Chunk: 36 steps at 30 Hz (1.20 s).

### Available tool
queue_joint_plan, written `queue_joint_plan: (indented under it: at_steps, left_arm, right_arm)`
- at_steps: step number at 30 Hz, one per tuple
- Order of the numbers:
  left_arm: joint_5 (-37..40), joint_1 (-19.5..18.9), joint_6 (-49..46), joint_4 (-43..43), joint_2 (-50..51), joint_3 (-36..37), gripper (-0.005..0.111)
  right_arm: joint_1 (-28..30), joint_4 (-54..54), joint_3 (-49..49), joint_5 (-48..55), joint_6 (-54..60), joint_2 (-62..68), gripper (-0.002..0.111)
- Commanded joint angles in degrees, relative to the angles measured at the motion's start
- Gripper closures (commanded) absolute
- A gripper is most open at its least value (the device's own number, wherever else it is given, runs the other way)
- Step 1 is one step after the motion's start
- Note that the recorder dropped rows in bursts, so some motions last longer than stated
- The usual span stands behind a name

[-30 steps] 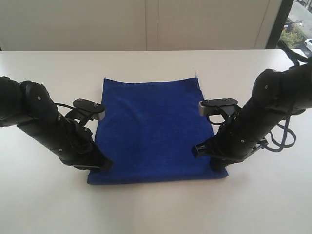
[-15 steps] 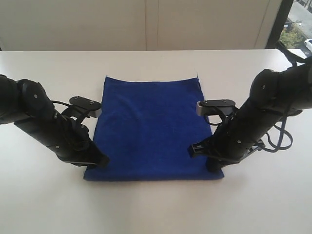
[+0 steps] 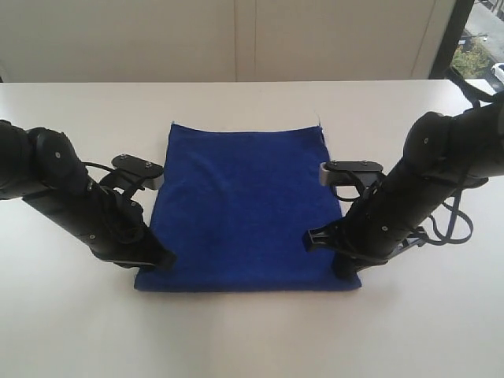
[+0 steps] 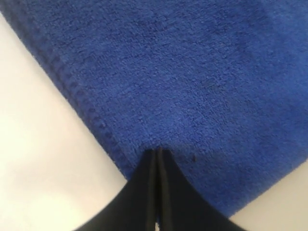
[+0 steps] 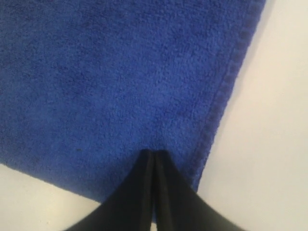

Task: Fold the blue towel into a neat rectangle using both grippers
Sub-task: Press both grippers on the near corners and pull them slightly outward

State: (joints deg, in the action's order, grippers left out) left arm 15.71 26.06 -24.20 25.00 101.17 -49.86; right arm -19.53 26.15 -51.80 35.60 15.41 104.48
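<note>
The white table (image 3: 252, 339) lies bare in front. On it, the blue towel (image 3: 244, 205) is spread flat in the middle, its near hem running straight across. The left gripper (image 3: 161, 258) sits at the towel's near left corner and the right gripper (image 3: 340, 269) at its near right corner, both low on the cloth. In the left wrist view the left gripper (image 4: 156, 151) is clenched, its two black fingers pressed together with only a hairline between them and the tips on the plush just inside the stitched hem (image 4: 72, 86). The right wrist view shows the right gripper (image 5: 153, 153) squeezed tight in the same way beside the other side hem (image 5: 226, 82). Whether either one pinches any cloth cannot be told. Both black arms slope up and outward from the corners, and dark cables (image 3: 457, 224) loop beside the right one. Farther back, the towel's far edge dips a little between its two pointed far corners. A pale wall (image 3: 236, 39) stands beyond the table
</note>
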Motion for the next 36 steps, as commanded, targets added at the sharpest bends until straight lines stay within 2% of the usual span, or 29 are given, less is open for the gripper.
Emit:
queue_joint_plan:
  at_steps: [1,24,36]
  left_arm:
    - [3.60,-0.69,0.44,-3.37,2.16,1.22,0.107]
    - [8.25,-0.69,4.57,-3.37,2.16,1.22,0.107]
    - [6.83,-0.69,5.99,-3.25,2.16,1.22,0.107]
  right_arm:
    - [-0.44,-0.50,0.54,-2.51,-0.70,1.17,0.108]
    - [-0.44,-1.72,0.54,-5.89,0.11,1.17,0.108]
    - [-0.44,-3.33,0.54,-3.50,-1.81,1.17,0.108]
